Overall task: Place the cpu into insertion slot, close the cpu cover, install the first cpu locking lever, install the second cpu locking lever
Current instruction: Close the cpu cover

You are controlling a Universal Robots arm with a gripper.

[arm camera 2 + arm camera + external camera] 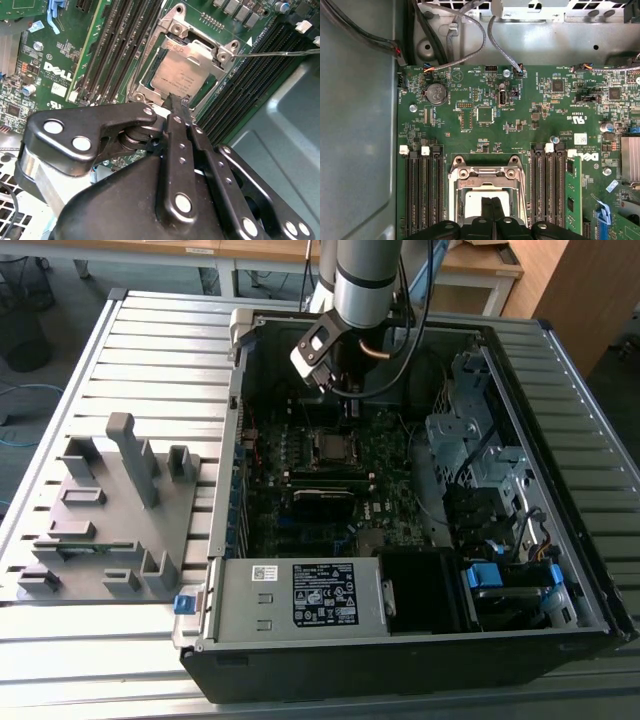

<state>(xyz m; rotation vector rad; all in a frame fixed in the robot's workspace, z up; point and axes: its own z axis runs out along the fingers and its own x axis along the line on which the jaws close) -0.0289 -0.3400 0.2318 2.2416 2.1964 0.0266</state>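
The cpu [179, 75] lies flat in the insertion slot [172, 22], its dull silver top showing through the window of the cpu cover [202, 49]. The cover lies down over it. A thin locking lever [280, 52] runs from the socket's corner out over the memory slots. My gripper [177, 104] is shut with nothing between its fingertips, which sit at the cover's edge over the chip. In the first wrist view the gripper [493, 206] stands over the cpu [475, 204] inside the silver frame [454, 197]. In the exterior view the arm [360, 290] hangs above the socket [333, 447].
Long black memory slots [422, 192] flank the socket on both sides. Cables [470, 30] hang along the case wall. The open case holds a power supply [300, 595] and drive bays [480, 460]. A grey fixture [110, 510] stands on the table at the exterior view's left.
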